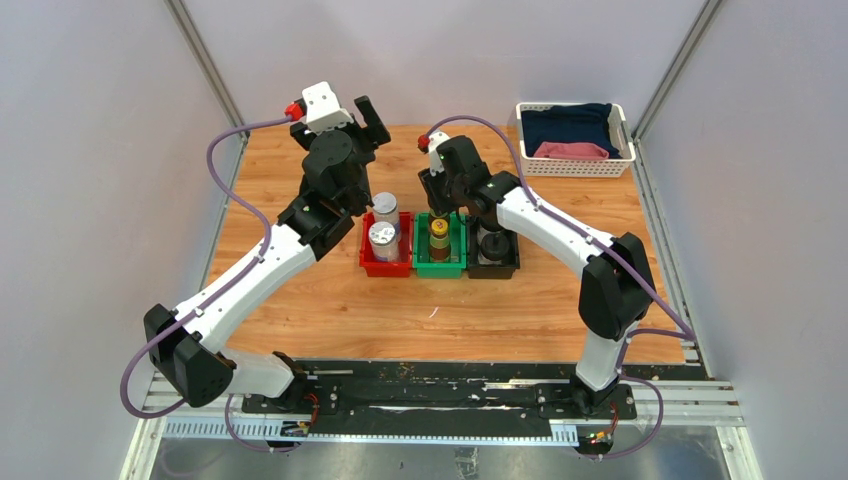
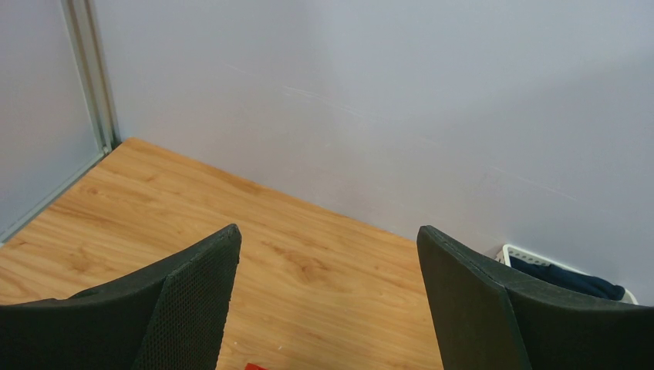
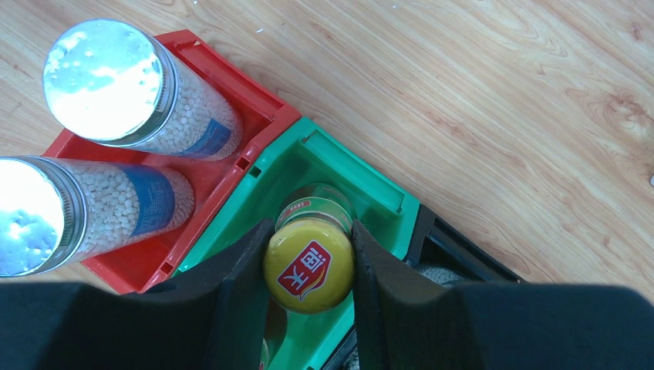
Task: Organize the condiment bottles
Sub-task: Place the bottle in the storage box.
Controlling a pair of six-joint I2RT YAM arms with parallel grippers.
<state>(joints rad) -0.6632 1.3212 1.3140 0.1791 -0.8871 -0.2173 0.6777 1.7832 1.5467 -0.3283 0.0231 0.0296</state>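
My right gripper (image 3: 308, 247) is shut on the yellow cap of a brown bottle (image 3: 308, 264) that stands upright at the far end of the green bin (image 3: 362, 181). A second bottle (image 3: 266, 356) stands in front of it in the same bin. Two silver-lidded jars (image 3: 104, 77) (image 3: 27, 212) stand in the red bin (image 3: 254, 108). In the top view the black-capped bottles (image 1: 491, 243) sit in the black bin (image 1: 510, 268). My left gripper (image 2: 328, 231) is open and empty, raised high over the back of the table (image 1: 372, 120).
The three bins stand side by side mid-table: red (image 1: 370, 265), green (image 1: 440, 270), black. A white basket (image 1: 575, 165) of folded clothes sits at the back right corner. Grey walls enclose the back and both sides.
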